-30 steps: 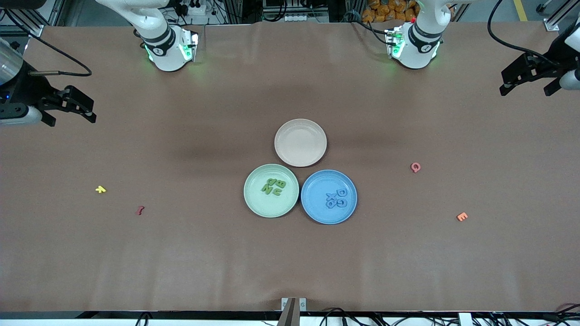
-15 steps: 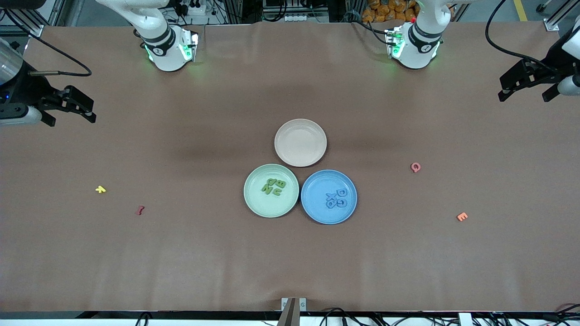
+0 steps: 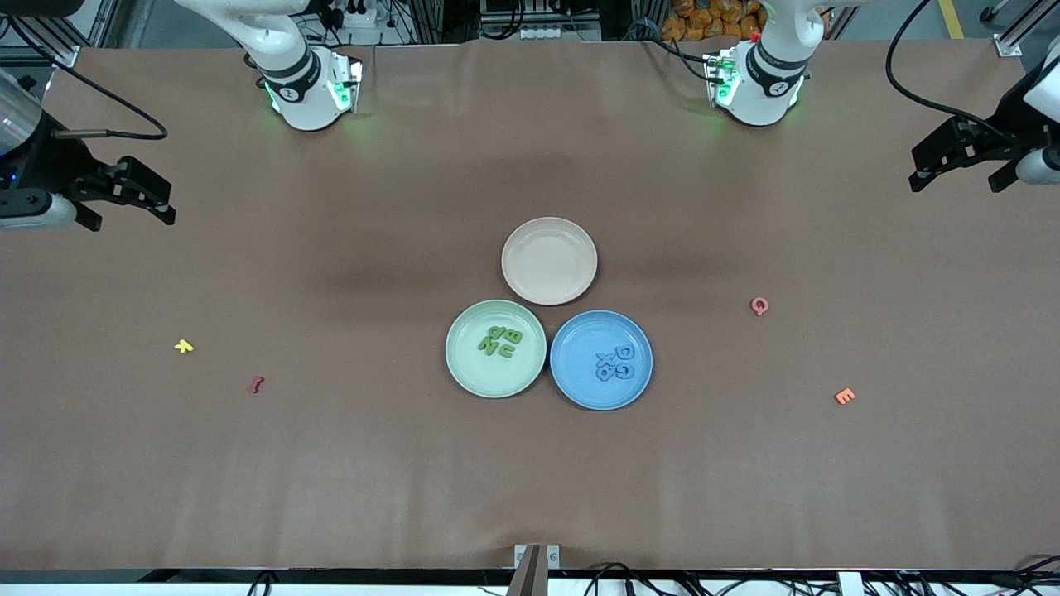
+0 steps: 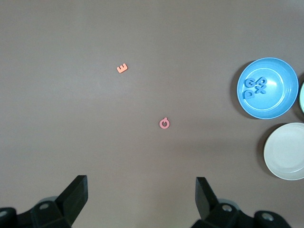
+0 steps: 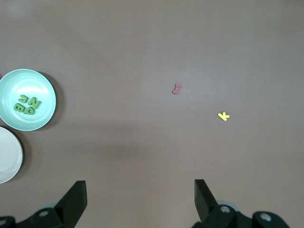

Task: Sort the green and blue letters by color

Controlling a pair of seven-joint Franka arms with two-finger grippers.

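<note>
Several green letters [image 3: 500, 341] lie clustered in the pale green plate [image 3: 464, 368], also seen in the right wrist view as green letters [image 5: 27, 105] in the green plate [image 5: 46, 90]. Several blue letters [image 3: 615, 362] lie in the blue plate [image 3: 580, 391] beside it; the left wrist view shows these blue letters [image 4: 255, 88] in the blue plate [image 4: 281, 100]. My left gripper [image 3: 959, 180] hangs open and empty over the left arm's end of the table [image 4: 141, 183]. My right gripper [image 3: 132, 218] waits open and empty over the right arm's end [image 5: 140, 186].
An empty beige plate [image 3: 549, 261] lies near both colored plates, farther from the front camera. A pink Q [image 3: 759, 306] and an orange E [image 3: 844, 396] lie toward the left arm's end. A yellow letter [image 3: 184, 346] and a dark red letter [image 3: 256, 384] lie toward the right arm's end.
The left gripper has shifted slightly over its end of the table. The right arm, plates and letters have not moved.
</note>
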